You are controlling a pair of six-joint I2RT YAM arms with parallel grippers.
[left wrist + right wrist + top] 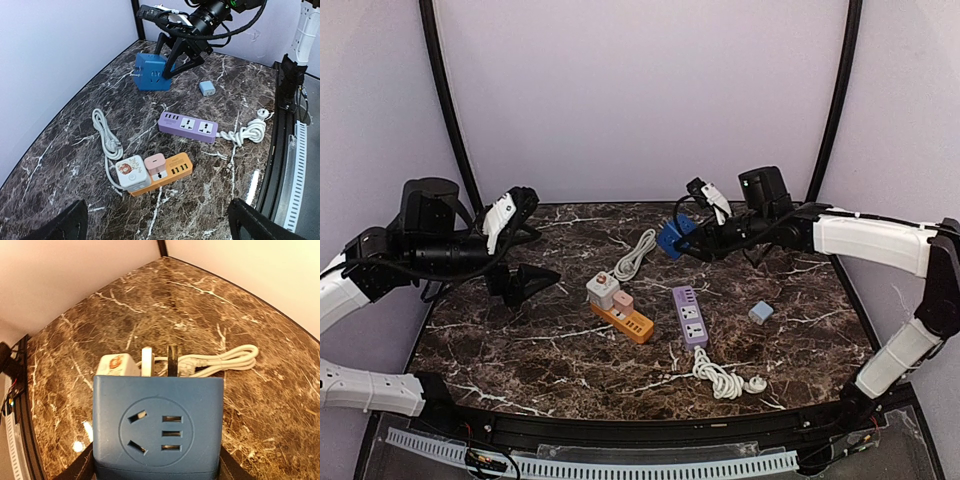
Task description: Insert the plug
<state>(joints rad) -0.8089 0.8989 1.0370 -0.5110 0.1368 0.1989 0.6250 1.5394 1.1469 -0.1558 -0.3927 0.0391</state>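
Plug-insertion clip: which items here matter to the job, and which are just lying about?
In the job: blue cube adapter, held by right gripper; purple power strip, likely target.
Lying about: orange power strip carrying white cube adapter and pink adapter; light-blue charger; orange strip's white cord; open left gripper.

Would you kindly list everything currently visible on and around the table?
blue cube adapter: 1, blue, rear of table, in the right gripper
orange power strip: 1, orange, centre
white cube adapter: 1, white, on the orange strip's left end
pink adapter: 1, pink, on the orange strip beside the white one
purple power strip: 1, purple, right of the orange strip
coiled cord: 1, white, near end of the purple strip
small adapter: 1, light blue, right side
orange strip's cord: 1, white, rear centre
table: 1, dark marble
left gripper: open, empty
right gripper: closed on the cube
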